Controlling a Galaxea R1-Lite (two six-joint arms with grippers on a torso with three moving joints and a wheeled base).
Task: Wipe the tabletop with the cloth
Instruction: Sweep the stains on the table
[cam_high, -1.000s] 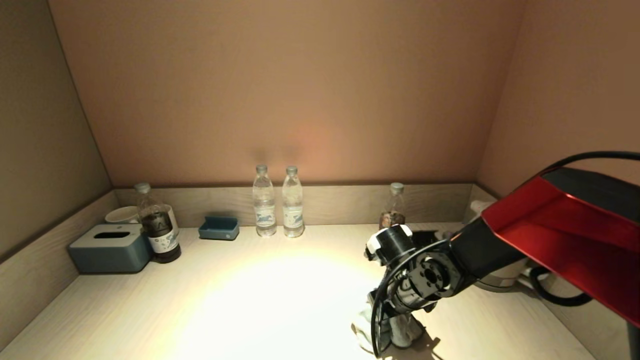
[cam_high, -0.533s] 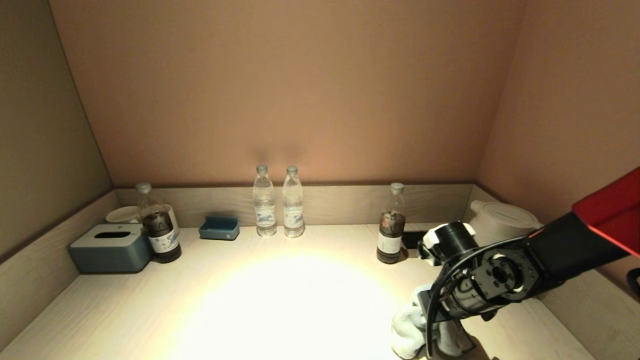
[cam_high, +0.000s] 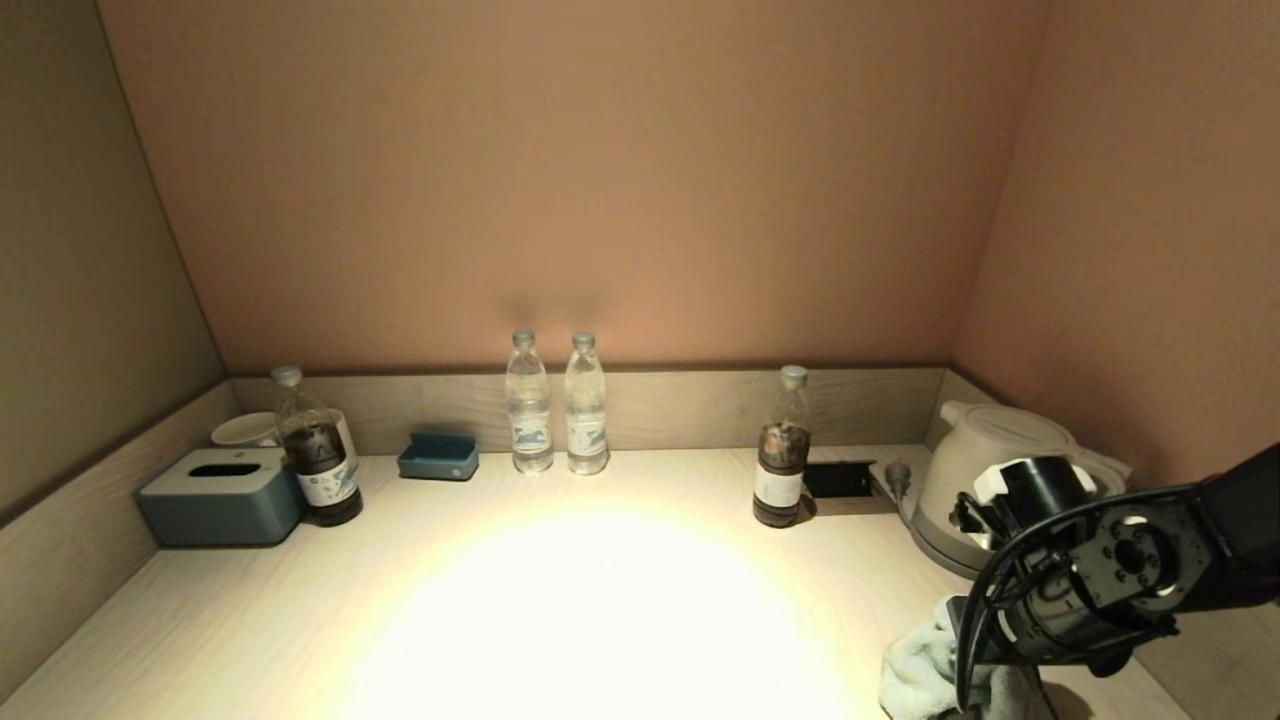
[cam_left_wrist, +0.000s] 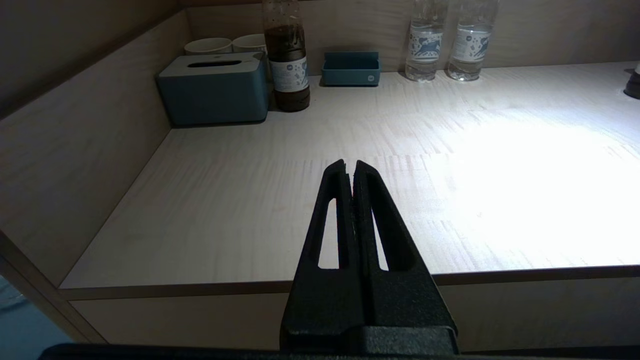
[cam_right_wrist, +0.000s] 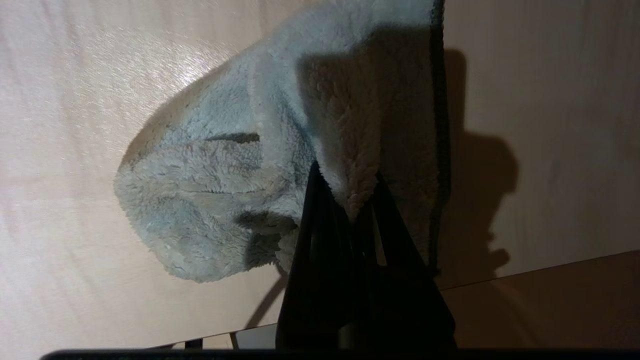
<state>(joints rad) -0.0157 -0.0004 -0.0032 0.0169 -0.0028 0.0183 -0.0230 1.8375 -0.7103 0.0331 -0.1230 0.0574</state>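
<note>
A fluffy pale cloth (cam_high: 915, 675) lies bunched on the light wooden tabletop (cam_high: 560, 600) at its front right corner; it also shows in the right wrist view (cam_right_wrist: 225, 175). My right gripper (cam_right_wrist: 347, 187) is shut on a fold of the cloth and presses it to the surface. In the head view the right wrist (cam_high: 1090, 580) hides the fingers. My left gripper (cam_left_wrist: 350, 167) is shut and empty, parked off the table's front left edge, out of the head view.
Along the back wall stand a blue tissue box (cam_high: 220, 495), two cups (cam_high: 245, 428), a dark-liquid bottle (cam_high: 312, 460), a small blue tray (cam_high: 438, 456), two water bottles (cam_high: 555, 405), another dark bottle (cam_high: 782, 460) and a white kettle (cam_high: 985, 465). Side walls enclose the table.
My right arm has swept the cloth to the right along the front of the table, from right of centre to the front right corner. The dark bottle and kettle came into view.
</note>
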